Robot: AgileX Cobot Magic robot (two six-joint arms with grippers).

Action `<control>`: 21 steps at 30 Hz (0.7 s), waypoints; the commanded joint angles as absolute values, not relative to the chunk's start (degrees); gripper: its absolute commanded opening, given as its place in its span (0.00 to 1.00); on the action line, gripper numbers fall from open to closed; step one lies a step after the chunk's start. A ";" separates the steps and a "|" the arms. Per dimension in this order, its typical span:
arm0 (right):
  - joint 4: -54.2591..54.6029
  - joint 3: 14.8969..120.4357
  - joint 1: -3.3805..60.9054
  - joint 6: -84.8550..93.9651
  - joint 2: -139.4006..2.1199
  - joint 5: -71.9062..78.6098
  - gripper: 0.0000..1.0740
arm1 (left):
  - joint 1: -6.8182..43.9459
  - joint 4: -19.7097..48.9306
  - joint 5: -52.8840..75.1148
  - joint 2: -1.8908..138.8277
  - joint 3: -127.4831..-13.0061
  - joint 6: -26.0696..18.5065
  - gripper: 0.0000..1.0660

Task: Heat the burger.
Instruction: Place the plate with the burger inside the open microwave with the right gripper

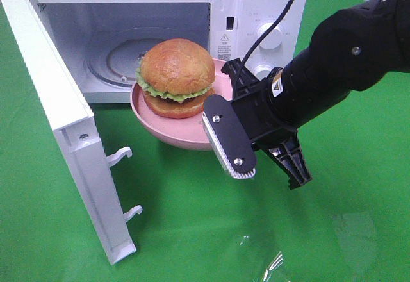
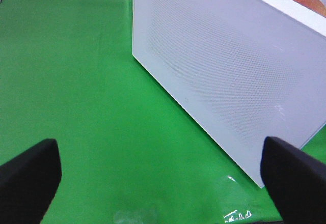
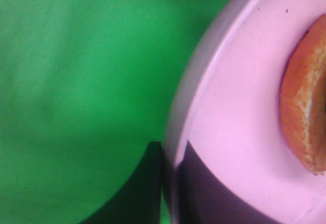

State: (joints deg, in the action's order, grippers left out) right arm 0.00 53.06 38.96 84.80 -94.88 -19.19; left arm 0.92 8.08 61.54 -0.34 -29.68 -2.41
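Two grippers show: the right gripper (image 3: pixel 168 183) pinches the pink plate's (image 1: pixel 168 136) rim, with the burger (image 1: pixel 176 77) on it at the open microwave's (image 1: pixel 256 13) mouth. The left gripper (image 2: pixel 163 178) hangs spread wide beside the microwave door (image 2: pixel 229 71).

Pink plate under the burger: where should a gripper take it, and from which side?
The pink plate's thin rim, on the side away from the microwave, one finger above, one below; the burger fills the middle. The right gripper grips there.

Staged lab tabletop: green cloth (image 1: pixel 333 218), microwave (image 1: pixel 269 6)
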 commanded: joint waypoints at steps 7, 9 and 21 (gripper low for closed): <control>0.00 58.21 40.51 85.03 -97.98 -16.21 0.00 | 1.09 8.31 61.13 -1.20 -29.51 -2.12 0.93; 0.00 59.53 40.51 84.86 -98.95 -17.07 0.00 | 1.09 8.31 61.13 -1.20 -29.51 -2.12 0.93; 0.00 66.81 40.51 83.37 -104.11 -20.23 0.00 | 1.09 8.31 61.13 -1.20 -29.51 -2.12 0.93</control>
State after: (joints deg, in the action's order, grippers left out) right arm 0.00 64.80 40.45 84.05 -103.82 -22.80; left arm 0.92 8.08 61.54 -0.34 -29.68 -2.41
